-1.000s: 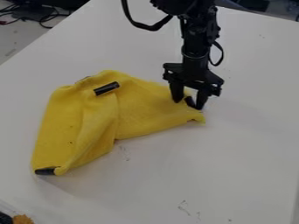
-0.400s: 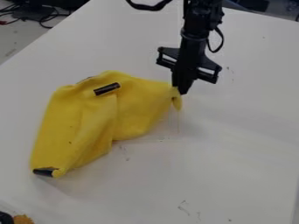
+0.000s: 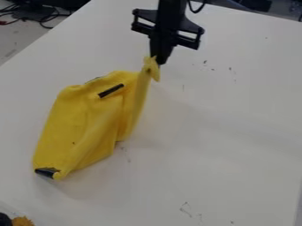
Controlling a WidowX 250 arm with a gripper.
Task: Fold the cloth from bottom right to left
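The black gripper (image 3: 157, 61) hangs at the upper middle of the view, shut on the right corner of the yellow cloth (image 3: 82, 119). That corner is lifted off the table, and the fabric hangs from it in a narrow slanting fold. The rest of the cloth lies rumpled on the left half of the table, with a black strip on its upper part and another black patch at its lower left tip.
The white table (image 3: 224, 145) carries small dark marks near the gripper and near the front. An orange-brown item (image 3: 22, 221) sits at the lower left corner. Dark cables (image 3: 44, 16) lie beyond the table's edge at the upper left.
The gripper, open at the cloth's right corner at first, closed on it and moved up and to the left. The right part of the cloth rose with it and drew in leftward.
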